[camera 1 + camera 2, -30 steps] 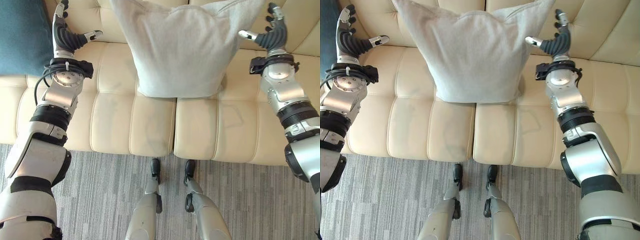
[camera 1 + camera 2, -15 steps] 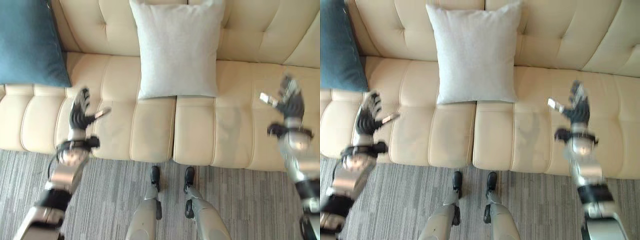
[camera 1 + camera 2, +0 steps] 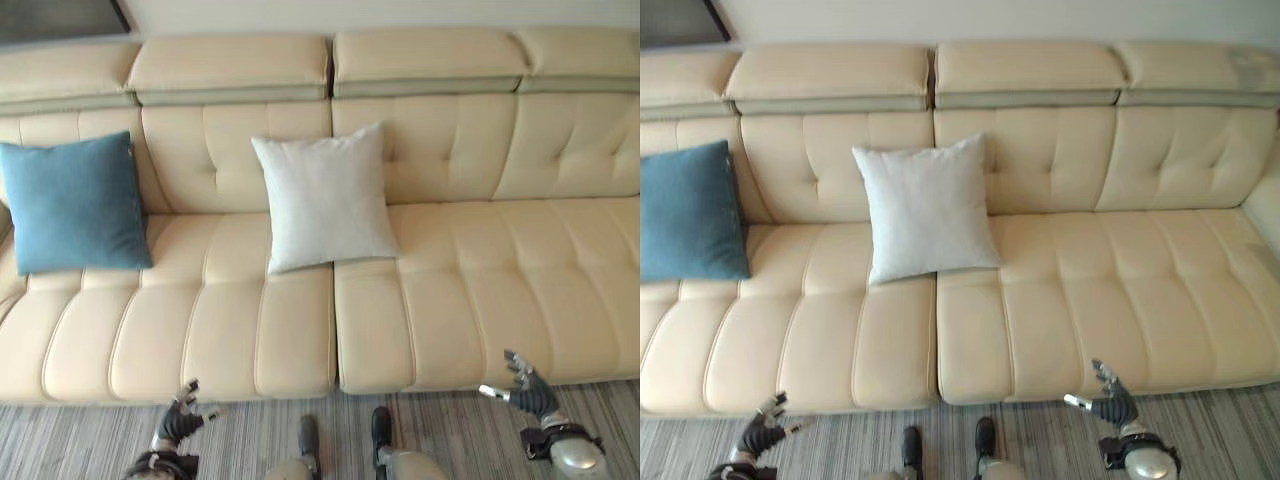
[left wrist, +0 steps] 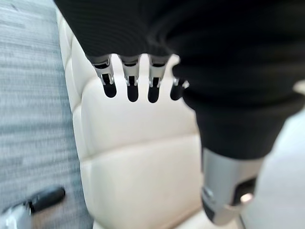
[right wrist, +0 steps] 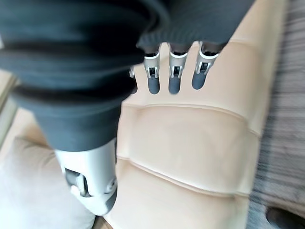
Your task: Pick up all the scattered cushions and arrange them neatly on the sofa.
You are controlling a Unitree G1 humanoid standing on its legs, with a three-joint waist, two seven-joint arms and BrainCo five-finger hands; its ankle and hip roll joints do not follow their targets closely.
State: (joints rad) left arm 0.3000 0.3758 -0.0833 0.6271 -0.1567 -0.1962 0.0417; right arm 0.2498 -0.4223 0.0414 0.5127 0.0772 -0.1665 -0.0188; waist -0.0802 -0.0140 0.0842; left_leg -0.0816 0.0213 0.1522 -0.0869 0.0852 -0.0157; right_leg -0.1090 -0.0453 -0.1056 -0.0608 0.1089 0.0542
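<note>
We read the task as near done or done: two cushions sit on the sofa, and the strip of floor we can see has none lying on it. Anything further out is beyond what we can check.

Cream tufted leather sofa (image 3: 440,300): wide, smooth, slightly glossy, seat split into padded channels, back buttoned, flat headrest pads on top.

Grey striped low-pile carpet (image 3: 80,440) along the 6 o'clock edge, in front of the sofa.

Square teal fabric cushion (image 3: 75,203): at 9 o'clock, upright, leaning on the backrest near the sofa's left end. Matte weave, plump.

Square pale grey fabric cushion (image 3: 325,197): roughly centre, just toward 11 o'clock, upright against the backrest, tilted slightly, over the seam between the two seat sections. Soft, corners pointed.

Left hand (image 3: 180,420) at 7 o'clock, over the carpet by the seat front, fingers spread, carrying nothing. Right hand (image 3: 525,388) at 5 o'clock, same: released, empty, well apart from both cushions.
</note>
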